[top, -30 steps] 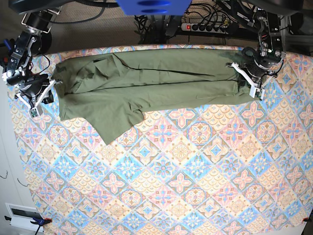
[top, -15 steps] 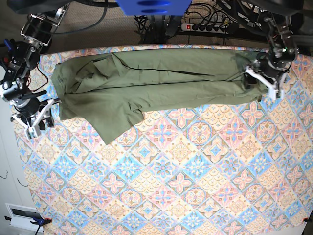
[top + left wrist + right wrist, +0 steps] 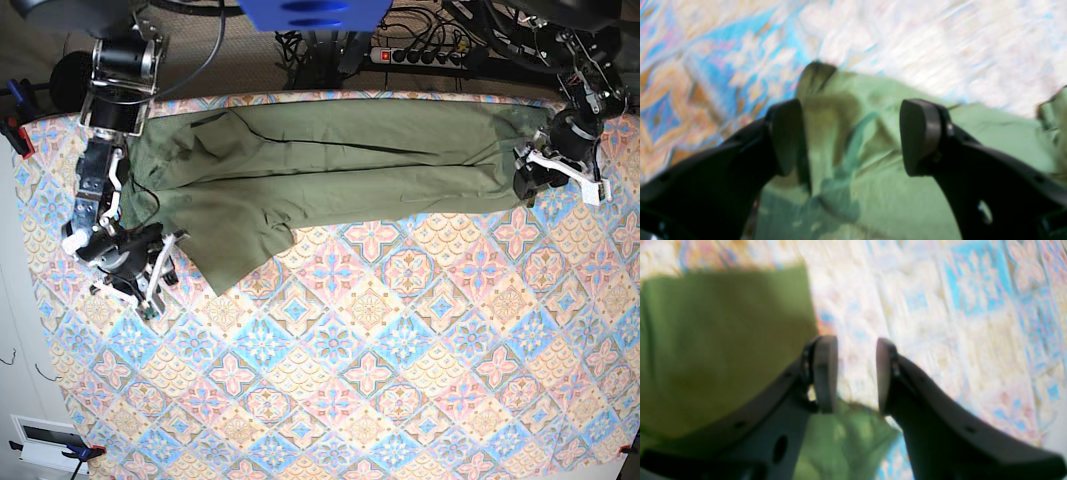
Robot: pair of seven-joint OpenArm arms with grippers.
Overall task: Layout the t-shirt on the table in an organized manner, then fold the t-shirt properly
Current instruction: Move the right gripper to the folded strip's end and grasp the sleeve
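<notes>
The olive-green t-shirt [image 3: 340,170] lies stretched in a long band along the far edge of the table [image 3: 380,380], with a flap hanging toward the front at its left [image 3: 235,250]. My left gripper [image 3: 532,176] is at the shirt's right end. In the left wrist view it [image 3: 853,136] is open wide over bunched fabric [image 3: 846,113]. My right gripper [image 3: 163,272] is above the table at the shirt's left front edge. In the right wrist view it [image 3: 853,373] stands slightly open with only tablecloth in the gap, and the shirt [image 3: 723,340] lies beside it.
A power strip [image 3: 420,55] and cables lie behind the table's far edge. The right arm's links [image 3: 110,130] reach over the shirt's left end. A white box [image 3: 45,440] sits on the floor at the front left.
My right gripper has swung from the table's left edge toward the front and inward, to the shirt's lower-left edge. My left gripper has drifted right to the shirt's right end.
</notes>
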